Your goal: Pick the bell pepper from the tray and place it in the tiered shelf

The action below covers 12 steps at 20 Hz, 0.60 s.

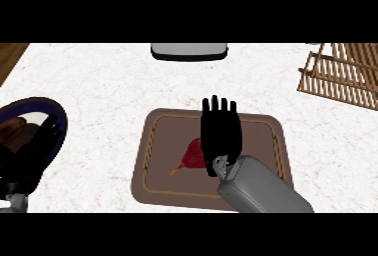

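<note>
**Pepper on the tray, right hand flat above it**

The red bell pepper [193,156] lies on the brown tray [159,185], a little left of its middle, its right side hidden under the right hand [220,131]; that hand hangs over the tray with fingers straight and held close together, pointing away from the robot, gripping nothing; whether it touches the pepper cannot be told. The wooden tiered shelf [343,75] stands well apart at the upper right of the white counter [96,95]; a dark blue-rimmed object [33,135] sits at the left edge; a grey, white-topped object [189,51] sits at the far edge.
</note>
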{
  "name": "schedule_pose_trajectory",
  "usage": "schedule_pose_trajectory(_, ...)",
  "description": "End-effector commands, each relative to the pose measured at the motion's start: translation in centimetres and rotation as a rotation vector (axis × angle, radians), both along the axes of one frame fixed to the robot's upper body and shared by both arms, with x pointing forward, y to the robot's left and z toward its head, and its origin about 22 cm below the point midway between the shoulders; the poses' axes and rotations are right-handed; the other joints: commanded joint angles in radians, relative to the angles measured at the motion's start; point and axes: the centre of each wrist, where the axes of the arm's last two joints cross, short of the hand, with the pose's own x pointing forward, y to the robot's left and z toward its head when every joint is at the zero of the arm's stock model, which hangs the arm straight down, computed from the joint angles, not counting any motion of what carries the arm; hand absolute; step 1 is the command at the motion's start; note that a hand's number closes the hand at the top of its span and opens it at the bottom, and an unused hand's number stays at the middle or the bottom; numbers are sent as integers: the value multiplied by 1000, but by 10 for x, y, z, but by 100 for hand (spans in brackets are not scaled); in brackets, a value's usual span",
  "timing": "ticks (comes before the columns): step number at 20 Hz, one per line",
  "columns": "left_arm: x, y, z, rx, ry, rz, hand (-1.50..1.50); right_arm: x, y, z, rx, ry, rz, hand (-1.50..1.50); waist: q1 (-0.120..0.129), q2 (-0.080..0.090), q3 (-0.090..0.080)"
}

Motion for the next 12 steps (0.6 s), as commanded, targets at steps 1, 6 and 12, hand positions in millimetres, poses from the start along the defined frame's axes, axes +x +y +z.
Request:
schedule_pose_trajectory(1, -7, 2, 1, 7, 4, -7, 0, 6, -10, -2, -105, 48, -102, -150, 4, 1, 1)
schedule_pose_trajectory(6, -1, -7, -5, -21, 4, 7, 0, 13, -4, -9, -143, 55, -118, -150, 4, 2, 0)
schedule_pose_trajectory(12, -7, 8, -2, -4, -8, -12, 0, 28, -29, -21, -109, 19, -91, -150, 6, 3, 1)
